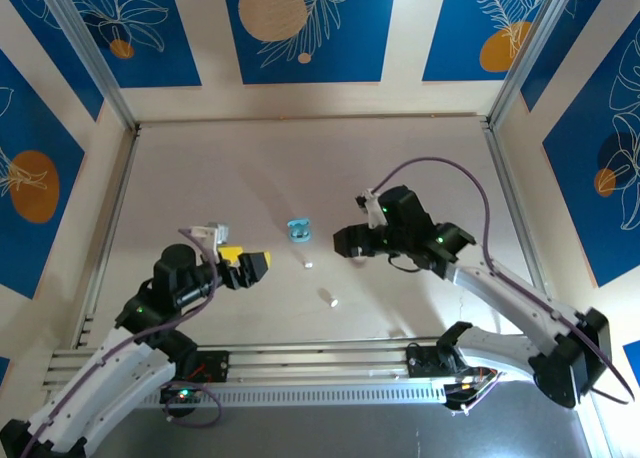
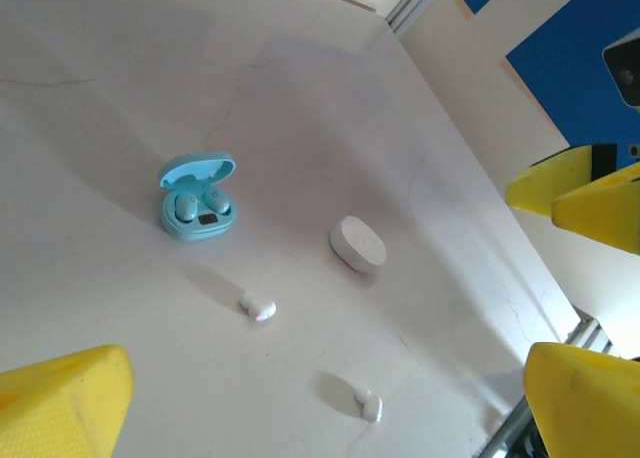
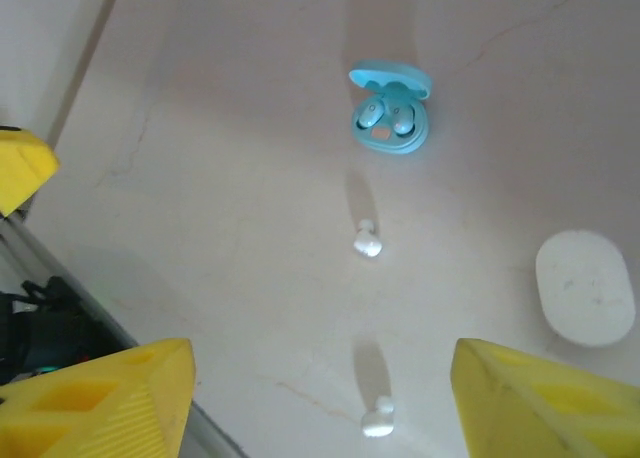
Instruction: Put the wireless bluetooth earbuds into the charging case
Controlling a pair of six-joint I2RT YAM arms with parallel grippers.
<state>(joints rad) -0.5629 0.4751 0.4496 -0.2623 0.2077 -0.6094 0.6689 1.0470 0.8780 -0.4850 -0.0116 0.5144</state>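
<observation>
Earbuds first: two white ones lie loose on the tabletop (image 1: 200,178). You'll find the nearer white earbud (image 1: 331,300) around the middle, closest to the near edge. The farther white earbud (image 1: 309,265) sits a little beyond it and slightly toward the left edge, apart from it.

At about that depth your left jaws hang over the tabletop on the left-edge side of both, spread wide with nothing between them. Your right jaws hang on the right-edge side, also parted and grasping nothing. Their yellow fingers (image 3: 110,398) stand well apart in the right wrist view.

Close by them lies the white charging case (image 3: 586,286), lid shut. It is near the farther white earbud on its right-edge side and touches neither white earbud.

Farthest from you, around the middle of the tabletop, stands the blue charging case (image 1: 298,230) with its lid raised. Both blue earbuds (image 2: 185,206) are seated side by side in its wells, so that pair is already in.
</observation>
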